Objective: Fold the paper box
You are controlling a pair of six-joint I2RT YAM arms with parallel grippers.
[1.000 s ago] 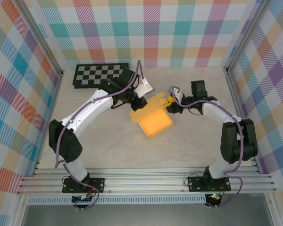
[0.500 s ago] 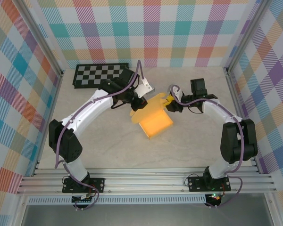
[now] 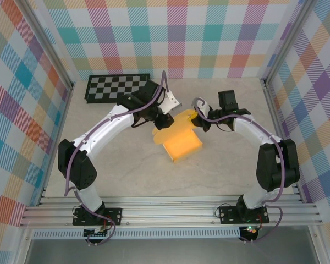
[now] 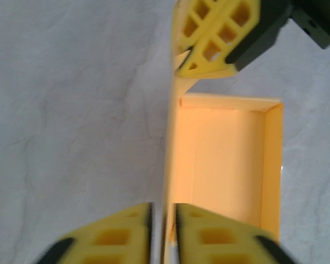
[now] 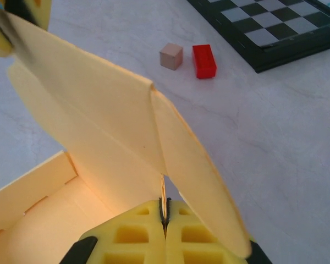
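Mid-table, the yellow-orange paper box sits as an open shallow tray with its lid flap standing upright. The right gripper is clenched on the flap's rounded side tab. The left gripper straddles the flap's opposite edge, fingers slightly parted. A red block and a tan cube lie near the checkerboard.

Bright, even light; soft shadows; left hand blurred
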